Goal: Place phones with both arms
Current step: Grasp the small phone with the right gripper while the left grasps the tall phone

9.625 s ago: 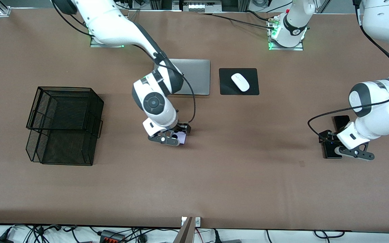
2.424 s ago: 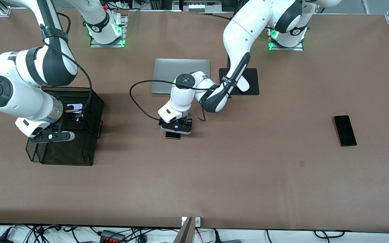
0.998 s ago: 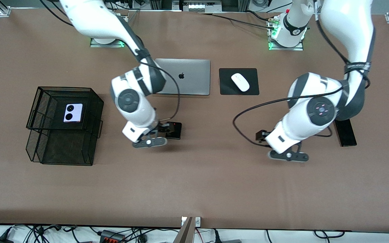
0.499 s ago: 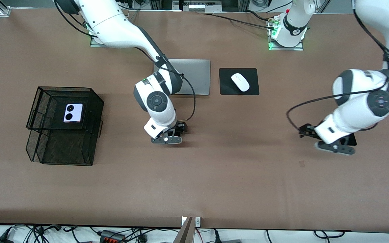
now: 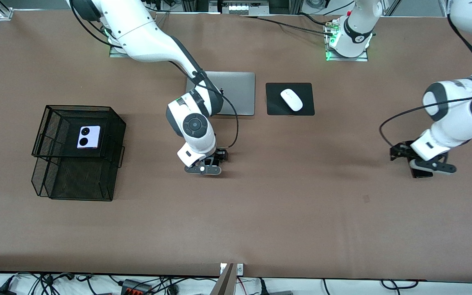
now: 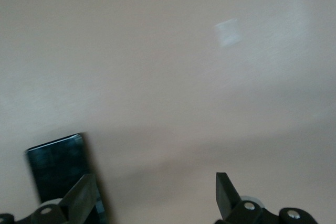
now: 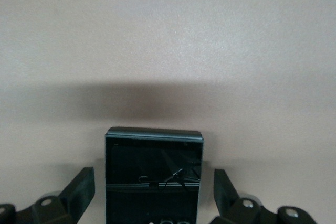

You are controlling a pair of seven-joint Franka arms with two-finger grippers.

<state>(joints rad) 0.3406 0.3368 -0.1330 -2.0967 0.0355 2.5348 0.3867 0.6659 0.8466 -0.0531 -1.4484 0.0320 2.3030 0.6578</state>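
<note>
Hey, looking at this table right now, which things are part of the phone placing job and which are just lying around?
Part of the job:
- lilac phone, in the mesh basket
- small black phone, between the open right gripper fingers
- long black phone, under the open left gripper

Just lying about:
- silver laptop
- white mouse
- black mouse pad

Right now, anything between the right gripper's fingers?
Yes: the small black phone lies on the table between the open fingers of the right gripper, untouched on both sides, per the right wrist view.
</note>
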